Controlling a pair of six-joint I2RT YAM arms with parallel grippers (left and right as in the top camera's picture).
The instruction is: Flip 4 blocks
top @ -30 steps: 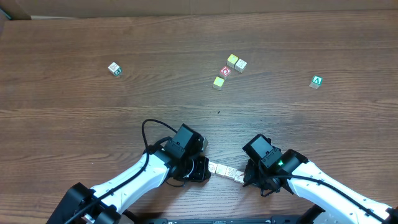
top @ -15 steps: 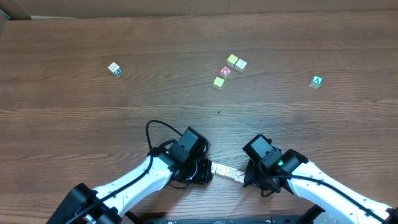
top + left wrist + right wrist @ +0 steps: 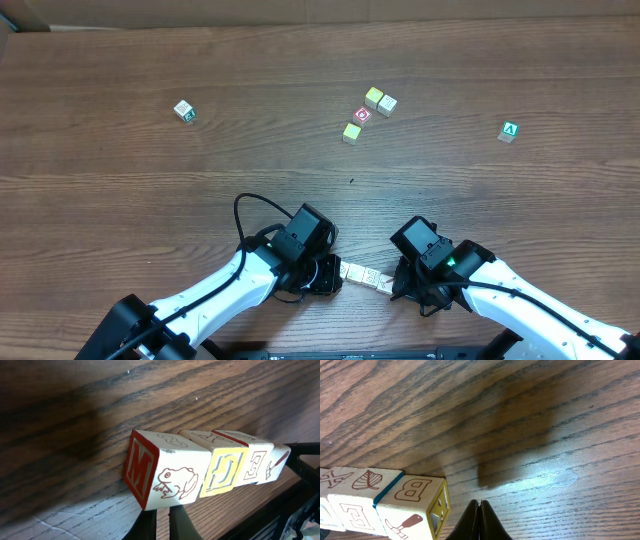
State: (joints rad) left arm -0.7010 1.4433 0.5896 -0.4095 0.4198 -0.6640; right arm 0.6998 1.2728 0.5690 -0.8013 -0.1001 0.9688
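Several small cream blocks (image 3: 363,275) lie in one tight row near the table's front edge, between my two grippers. In the left wrist view the row starts with a red "M" and frog block (image 3: 165,477). After it come a yellow-faced block (image 3: 222,472), an "E" block (image 3: 255,462) and a hammer block (image 3: 277,460). My left gripper (image 3: 338,270) (image 3: 162,522) is shut, its tips right at the frog block's end. My right gripper (image 3: 392,285) (image 3: 480,510) is shut and empty, just beside the "B" and hammer block (image 3: 412,505) at the other end.
Farther back lie a red-faced cube (image 3: 362,115), two pale cubes (image 3: 380,100) and a yellow-green cube (image 3: 351,131). A green "A" cube (image 3: 509,130) sits at the right and a lone cube (image 3: 184,110) at the left. The table's front edge is close behind both arms.
The left arm slid a little to the right, toward the row's end, then held still. The right arm and the blocks have not moved.
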